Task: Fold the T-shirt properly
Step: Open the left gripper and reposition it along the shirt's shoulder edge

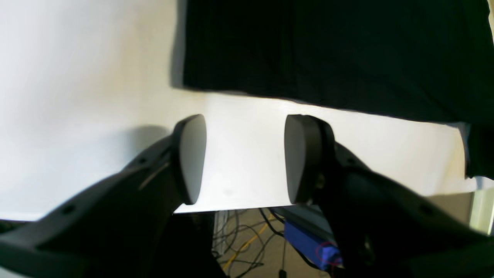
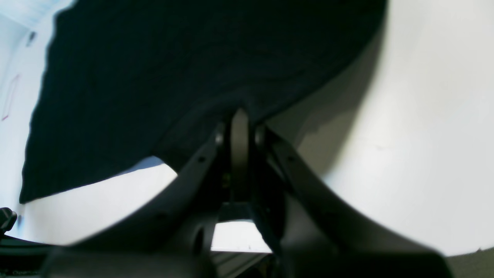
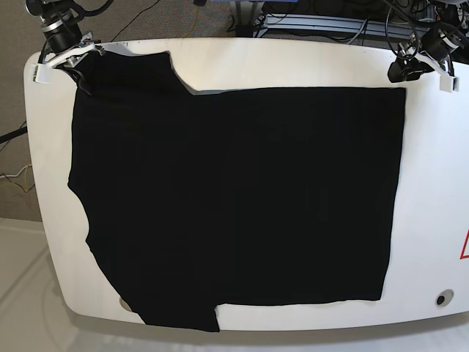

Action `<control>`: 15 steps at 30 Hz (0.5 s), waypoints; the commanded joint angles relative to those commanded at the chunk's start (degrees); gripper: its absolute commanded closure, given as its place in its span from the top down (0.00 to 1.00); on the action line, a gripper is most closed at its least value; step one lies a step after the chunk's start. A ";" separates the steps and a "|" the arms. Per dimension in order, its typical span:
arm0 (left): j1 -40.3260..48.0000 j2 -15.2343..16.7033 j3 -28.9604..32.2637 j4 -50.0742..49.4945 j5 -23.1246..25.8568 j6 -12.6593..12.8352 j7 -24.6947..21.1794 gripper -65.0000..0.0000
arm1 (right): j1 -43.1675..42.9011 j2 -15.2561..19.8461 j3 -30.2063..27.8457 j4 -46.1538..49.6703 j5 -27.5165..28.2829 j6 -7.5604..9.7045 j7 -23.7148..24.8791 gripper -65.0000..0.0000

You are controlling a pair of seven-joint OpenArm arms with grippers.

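- While the black T-shirt (image 3: 242, 198) fills the base frame's middle, the right tool (image 3: 85, 91) pinches its cloth, upper left.
- Left tool (image 3: 400, 73), upper right: released, near the shirt's corner.
- Cables (image 1: 247, 239) lie beyond the worktop (image 1: 96, 96), lower middle of the left wrist frame.

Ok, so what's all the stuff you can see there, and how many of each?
T-shirt: one, black, spread over the table.
Table: one, white, under the T-shirt.
Round holes: two, one dark inside, near the table's corner at the base view's lower right, the other at the lower left, partly under the shirt.
Cables: several, black and yellow, beyond the table edge in the left wrist view.
Box-like thing: one, blue, beside those cables.
Left gripper: one, black, open beside the shirt's corner.
Right gripper: one, black, closed on the shirt's edge.
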 joint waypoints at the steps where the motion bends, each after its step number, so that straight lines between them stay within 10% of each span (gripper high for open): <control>1: -0.17 -0.04 -0.08 -0.47 -0.03 0.00 -0.17 0.46 | -0.05 0.02 0.03 0.22 -0.43 0.09 0.04 0.00; 15: -0.66 1.38 0.60 -1.73 2.87 0.00 -2.98 0.46 | 0.15 -0.11 0.16 1.14 -4.08 0.63 0.76 0.00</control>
